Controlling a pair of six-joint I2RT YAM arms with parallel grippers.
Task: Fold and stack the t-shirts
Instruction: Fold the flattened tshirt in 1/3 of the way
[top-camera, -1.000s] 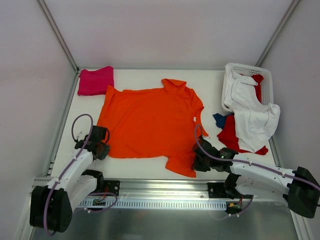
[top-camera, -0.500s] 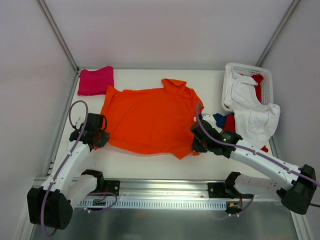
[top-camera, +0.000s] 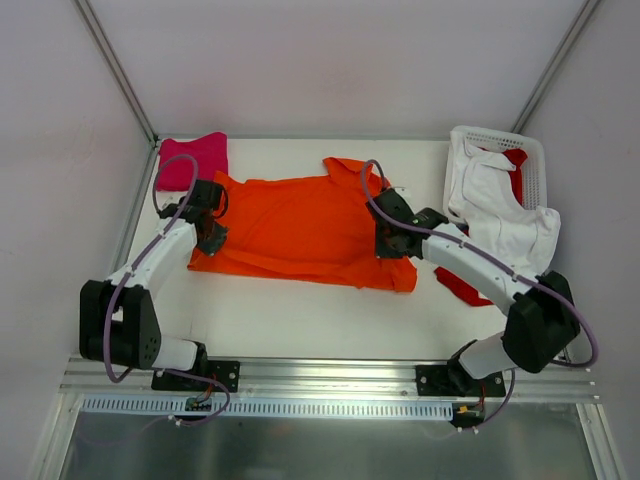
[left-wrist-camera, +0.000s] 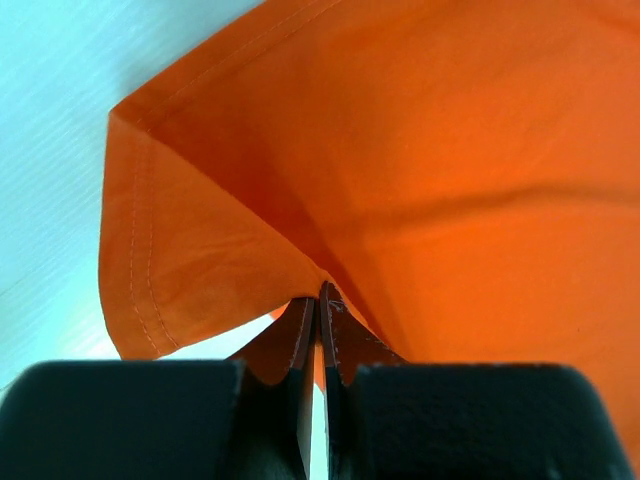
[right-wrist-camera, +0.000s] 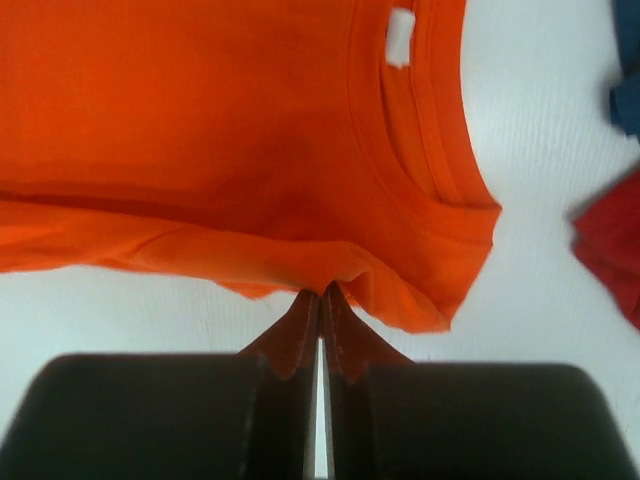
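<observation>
The bright orange cloth t-shirt (top-camera: 300, 225) lies in the middle of the white tabletop (top-camera: 300, 320). Its near part is doubled up over the rest, so it makes a wide, short shape. The left tool (top-camera: 212, 236) is pinched tight on the folded left edge. The right tool (top-camera: 386, 246) is pinched tight on the right edge, just below the neck hole with its small white label (right-wrist-camera: 400, 35).

A folded magenta-pink shirt (top-camera: 188, 160) sits in the far left corner, near the orange one. In the far right corner stands a white plastic slotted basket (top-camera: 495, 135). A white shirt (top-camera: 510, 230) hangs over its near rim onto the tabletop, and a red shirt (top-camera: 462, 288) peeks out from under it. The right wrist view shows a bit of dark blue cloth (right-wrist-camera: 628, 90) at its edge.
</observation>
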